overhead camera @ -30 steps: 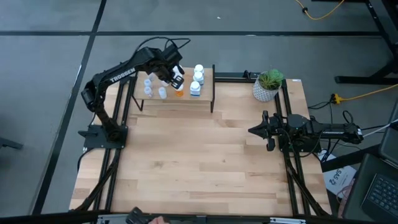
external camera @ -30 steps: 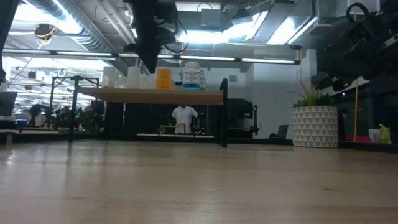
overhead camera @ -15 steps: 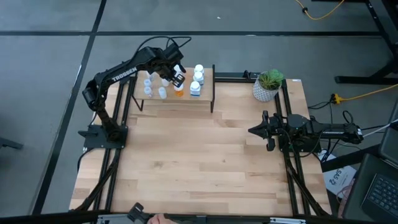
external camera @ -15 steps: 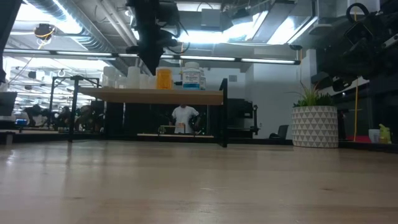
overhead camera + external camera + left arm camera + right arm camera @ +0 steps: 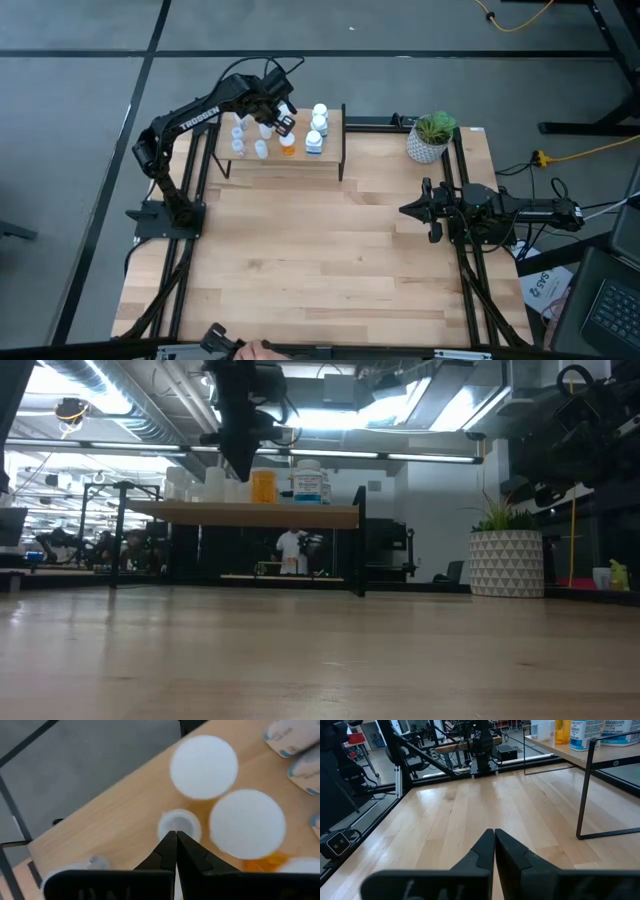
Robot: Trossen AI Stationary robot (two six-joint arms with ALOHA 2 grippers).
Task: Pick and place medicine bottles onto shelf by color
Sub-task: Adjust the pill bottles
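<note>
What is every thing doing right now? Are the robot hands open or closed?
left gripper: shut, empty, above the shelf's bottles.
right gripper: shut, empty, waiting over the table's right side.
shelf: standing at the table's far edge, bottles on top.
orange bottle: upright on the shelf.
white bottles: upright, at the shelf's right end.
pale-blue vials: upright, at the shelf's left end.
plant pot: upright, beside the shelf.

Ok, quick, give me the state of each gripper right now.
Left gripper: closed, holding nothing, above the bottles on the shelf.
Right gripper: closed, holding nothing, parked at the table's right side.
</note>
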